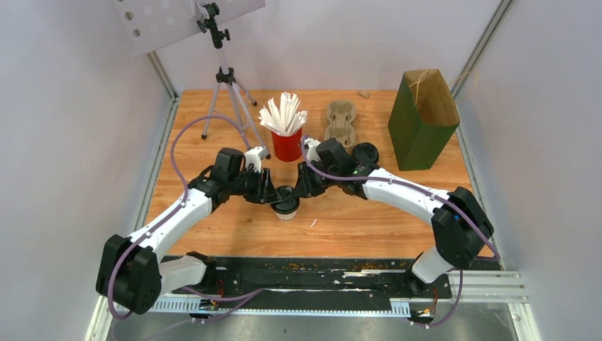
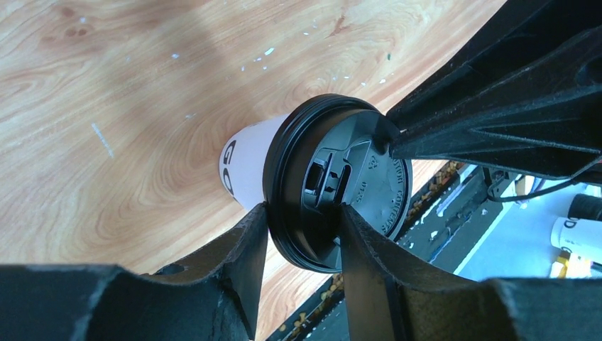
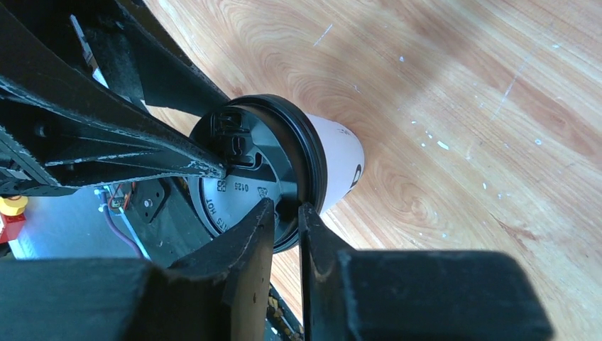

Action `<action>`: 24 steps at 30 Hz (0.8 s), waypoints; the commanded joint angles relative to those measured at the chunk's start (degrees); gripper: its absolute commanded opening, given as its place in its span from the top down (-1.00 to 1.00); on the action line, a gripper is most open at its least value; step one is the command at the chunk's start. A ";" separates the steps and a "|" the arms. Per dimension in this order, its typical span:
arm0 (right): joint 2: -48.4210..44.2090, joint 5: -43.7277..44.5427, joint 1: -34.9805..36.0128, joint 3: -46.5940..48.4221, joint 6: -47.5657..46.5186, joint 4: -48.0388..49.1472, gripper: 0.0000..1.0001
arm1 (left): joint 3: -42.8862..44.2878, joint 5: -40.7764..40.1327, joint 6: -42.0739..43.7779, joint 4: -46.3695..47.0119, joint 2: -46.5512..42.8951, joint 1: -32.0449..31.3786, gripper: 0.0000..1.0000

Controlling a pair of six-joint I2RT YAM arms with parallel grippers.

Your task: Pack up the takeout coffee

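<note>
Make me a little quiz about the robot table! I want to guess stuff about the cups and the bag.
1. True or false: the white straws stand in a red cup.
2. What colour is the paper bag? A green, B blue, C yellow.
3. Fill the gap: the left gripper and the right gripper are both at the black ___ of the white cup.

Key: 1 true; 2 A; 3 lid.
</note>
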 commanded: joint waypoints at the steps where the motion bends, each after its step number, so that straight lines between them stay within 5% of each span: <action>1: -2.39 4.53 -0.40 2.82 -3.10 -10.36 0.55 | 0.60 2.29 5.20 -1.53 4.30 -0.27 0.03; 24: 3.94 -10.04 -5.44 8.02 -6.92 -2.43 0.49 | 4.70 7.44 9.35 -2.55 8.30 -0.28 -0.06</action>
